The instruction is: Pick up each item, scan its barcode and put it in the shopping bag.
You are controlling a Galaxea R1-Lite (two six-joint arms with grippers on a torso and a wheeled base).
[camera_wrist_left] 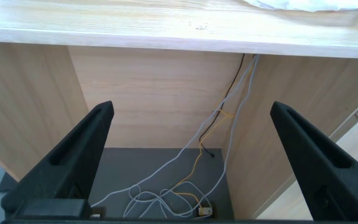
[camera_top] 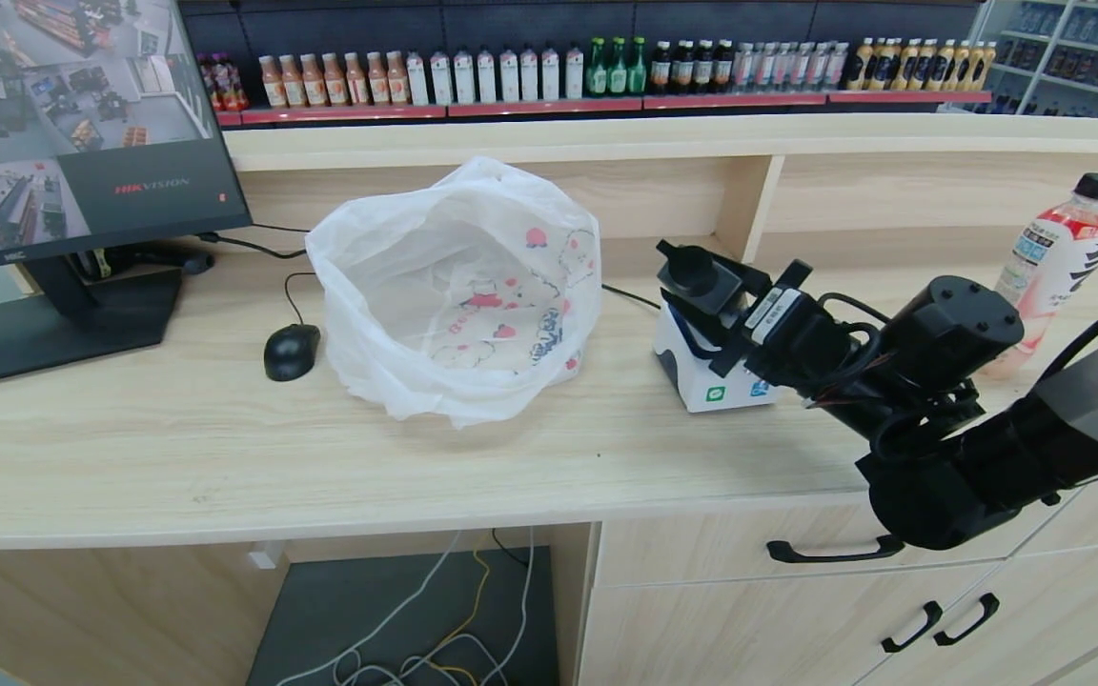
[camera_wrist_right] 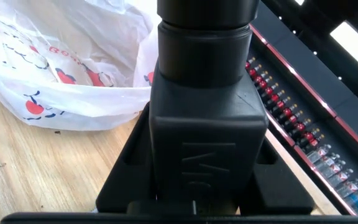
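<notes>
One black item (camera_top: 695, 273) is gripped by the right jaws over the scanner (camera_top: 701, 381), apparently for scanning; left jaws are held open.

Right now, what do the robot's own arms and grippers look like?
The right arm is matte black, with a rounded joint housing, looped black cables and a white printed label near the wrist. The left gripper has two black, wedge-shaped fingers.

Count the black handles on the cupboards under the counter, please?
3 handles: one just under the counter's edge, by the right arm; two close together lower down. The arm could hide others.
</notes>
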